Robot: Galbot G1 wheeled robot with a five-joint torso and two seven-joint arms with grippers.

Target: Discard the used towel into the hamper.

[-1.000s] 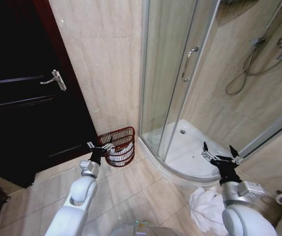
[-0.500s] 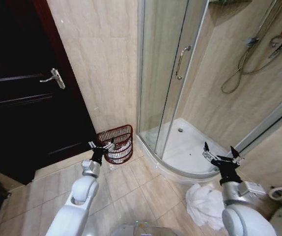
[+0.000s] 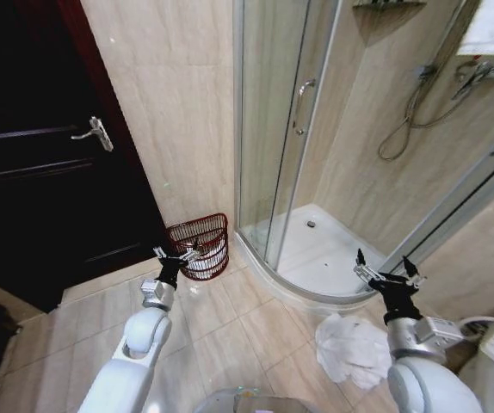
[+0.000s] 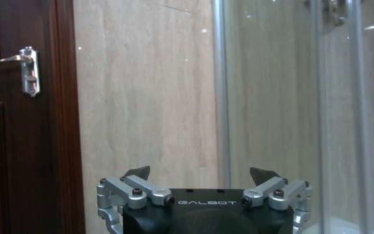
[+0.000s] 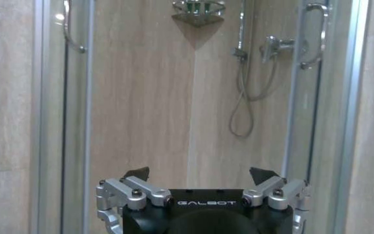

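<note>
The white towel (image 3: 353, 346) lies crumpled on the tiled floor (image 3: 230, 327) beside the shower tray's (image 3: 324, 258) curved edge, just below the right pincer (image 3: 387, 271), which is held up empty with fingers spread. The wicker hamper (image 3: 200, 245) stands against the wall between door (image 3: 49, 172) and shower; the left pincer (image 3: 175, 255), also spread and empty, hovers before it.

The head view looked down from above both arms across the tiled floor toward the dark door (image 3: 49, 172) and the shower enclosure (image 3: 316, 172). The left wrist view faced level at the door (image 4: 18, 122), the wall and the shower glass (image 4: 284, 97). The right wrist view faced into the shower (image 5: 239, 97), which all 3 views shared.
</note>
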